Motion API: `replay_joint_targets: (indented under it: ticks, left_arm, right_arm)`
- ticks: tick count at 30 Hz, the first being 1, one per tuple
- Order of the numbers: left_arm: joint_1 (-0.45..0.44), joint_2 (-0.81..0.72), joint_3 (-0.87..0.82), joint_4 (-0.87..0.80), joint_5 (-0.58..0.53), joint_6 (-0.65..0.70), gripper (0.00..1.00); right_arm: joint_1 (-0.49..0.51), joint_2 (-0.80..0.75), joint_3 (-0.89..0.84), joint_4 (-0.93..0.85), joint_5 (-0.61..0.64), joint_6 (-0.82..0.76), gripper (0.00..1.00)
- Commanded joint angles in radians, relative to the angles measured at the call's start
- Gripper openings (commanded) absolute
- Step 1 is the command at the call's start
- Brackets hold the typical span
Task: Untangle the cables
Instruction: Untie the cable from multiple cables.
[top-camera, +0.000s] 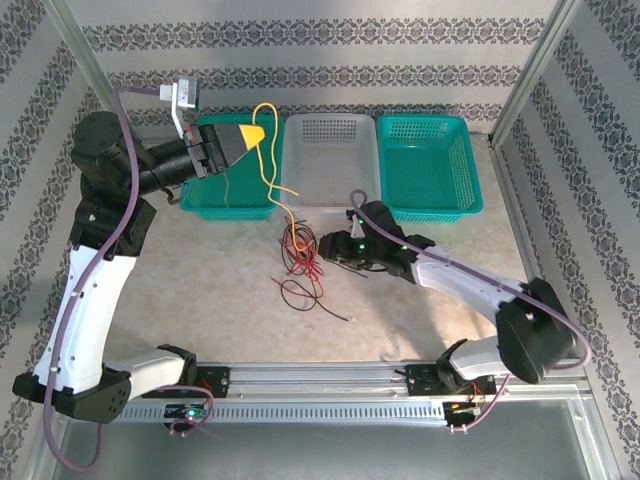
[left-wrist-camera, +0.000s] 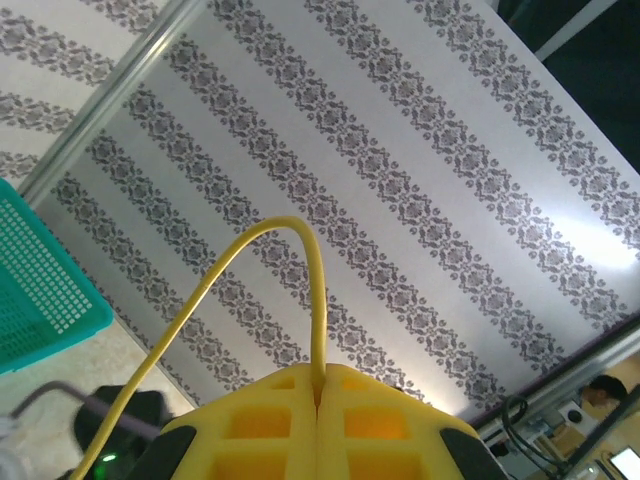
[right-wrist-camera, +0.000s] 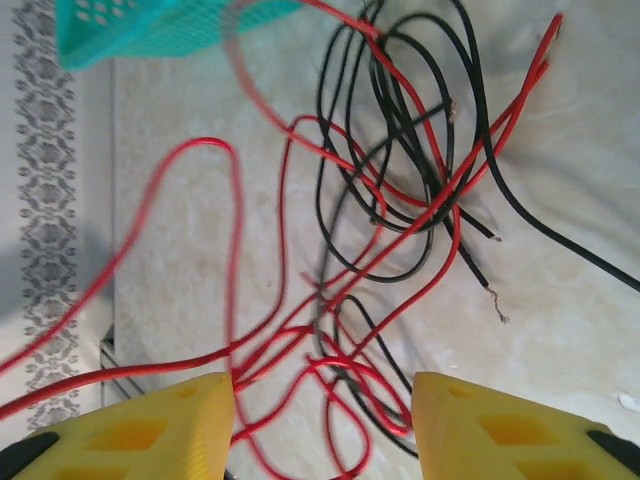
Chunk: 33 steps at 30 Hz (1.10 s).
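The job looks barely begun. On the table (top-camera: 200, 300), a little to the 6 o'clock side of the three baskets, the cables (top-camera: 300, 262) lie in one loose heap. In the right wrist view the red cable (right-wrist-camera: 235, 230) and the black cable (right-wrist-camera: 330, 200) loop over and through each other many times, with no strand lying apart from the rest. The one strand being freed is the yellow cable (top-camera: 272, 180). The left gripper (top-camera: 250, 135) hangs raised above the left teal basket (top-camera: 215, 205), at about 11 o'clock from the heap, with its fingers pressed together and pinching that cable. In the left wrist view the yellow cable (left-wrist-camera: 290, 222) arches up out of the closed fingertips and drops away toward 7 o'clock. From above, its lower run trails back down into the heap, so I judge it lifted but not yet clear. The right gripper (top-camera: 335, 250) sits low at the heap's 3 o'clock edge, its fingers (right-wrist-camera: 130, 430) spread wide with red loops lying between them and nothing gripped. What remains is drawing the yellow strand fully out, then parting red from black.
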Motion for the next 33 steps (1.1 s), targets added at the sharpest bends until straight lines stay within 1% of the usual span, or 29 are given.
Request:
replay_joint_targets:
  ticks: [1,4,6,9,12,18,23,25,27,28,29,33]
  left_arm:
    - [0.031,-0.024,0.018,0.042,0.028,-0.015,0.0]
    - [0.036,-0.022,0.018,0.054,0.036,-0.027,0.0]
    - [0.038,-0.018,0.016,0.057,0.041,-0.032,0.0]
    - [0.038,-0.023,-0.01,0.098,0.041,-0.059,0.0]
    - [0.038,-0.028,-0.025,0.133,0.042,-0.083,0.0]
    - [0.038,-0.015,-0.019,0.175,0.054,-0.114,0.0]
    - [0.04,-0.005,-0.002,0.195,0.043,-0.123,0.0]
    - [0.041,0.0,0.0,0.218,0.044,-0.138,0.0]
    - [0.045,0.004,0.011,0.224,0.043,-0.145,0.0]
    - [0.046,0.006,0.02,0.229,0.043,-0.147,0.0]
    - [0.048,0.009,0.03,0.234,0.041,-0.15,0.0]
    - [0.051,0.024,0.069,0.286,0.026,-0.185,0.0]
  right_arm:
    - [-0.046,-0.156,0.018,-0.063,0.022,-0.012,0.57]
    - [-0.096,-0.237,0.08,-0.155,0.015,-0.038,0.67]
    - [-0.105,-0.264,0.142,-0.218,0.026,-0.068,0.74]
    - [-0.102,-0.267,0.191,-0.228,0.013,-0.06,0.81]
    - [-0.073,-0.222,0.199,-0.167,-0.004,-0.017,0.83]
    - [0.058,-0.075,0.253,-0.1,0.03,-0.007,0.82]
    - [0.141,0.023,0.221,-0.03,0.015,0.013,0.77]
    - [0.164,0.059,0.211,-0.04,0.026,-0.009,0.72]
    - [0.167,0.089,0.187,-0.045,0.045,-0.013,0.64]
    - [0.161,0.105,0.173,-0.055,0.056,-0.011,0.57]
    - [0.153,0.12,0.161,-0.062,0.058,-0.008,0.53]
    - [0.122,0.166,0.12,-0.069,0.044,-0.014,0.48]
